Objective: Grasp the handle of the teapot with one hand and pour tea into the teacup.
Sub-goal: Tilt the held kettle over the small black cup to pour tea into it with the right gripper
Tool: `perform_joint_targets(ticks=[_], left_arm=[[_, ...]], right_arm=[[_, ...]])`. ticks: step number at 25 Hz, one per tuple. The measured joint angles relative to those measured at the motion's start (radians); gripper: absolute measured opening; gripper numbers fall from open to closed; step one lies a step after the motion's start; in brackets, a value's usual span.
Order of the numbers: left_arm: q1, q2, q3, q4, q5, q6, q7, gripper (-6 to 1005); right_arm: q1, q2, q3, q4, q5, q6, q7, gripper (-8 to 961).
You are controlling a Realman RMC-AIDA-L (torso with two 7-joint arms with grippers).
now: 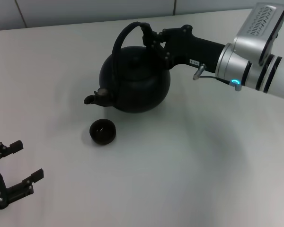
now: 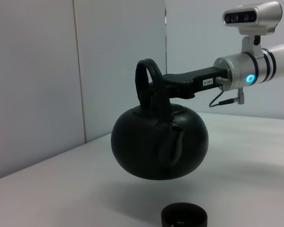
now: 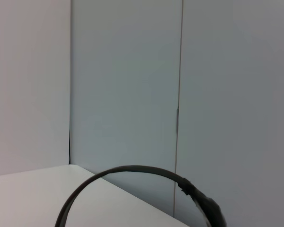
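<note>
Right gripper [image 1: 154,41] reaches in from the right side of the head view, fingers clamped on the handle [image 1: 125,33] at its thicker end. It holds the teapot [image 1: 135,78] up off the white table [image 1: 189,161]. The left wrist view confirms this: the teapot [image 2: 159,144] hangs clear of the table [image 2: 61,189] with a shadow under it, and the right gripper [image 2: 157,87] closes on the handle [image 2: 144,78] from the side.

Pot is roughly level, maybe slightly tipped toward the spout [image 1: 95,96]. Spout points toward the robot's left and sits just up and left of the teacup [image 1: 102,131] in the head view. In the left wrist view the spout [image 2: 173,142] is above the teacup [image 2: 183,216], which stands on the table below the pot, not touching it. No liquid visible at the spout in any view.

Right wrist view shows only the arc of the handle [image 3: 146,182] against the wall panels [image 3: 123,85]; its own fingers are out of shot.

Left gripper [image 1: 12,177] is parked at the near left table edge, jaws spread wide, holding nothing, well apart from cup and pot.
</note>
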Motion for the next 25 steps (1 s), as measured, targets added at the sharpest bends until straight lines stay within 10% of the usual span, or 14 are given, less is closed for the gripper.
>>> perform_joint_targets(ticks=[25], left_arm=[[0.000, -0.001, -0.026, 0.001, 0.005, -0.002, -0.006, 807]], right_arm=[[-0.002, 0.006, -0.081, -0.099, -0.022, 0.018, -0.308, 65]])
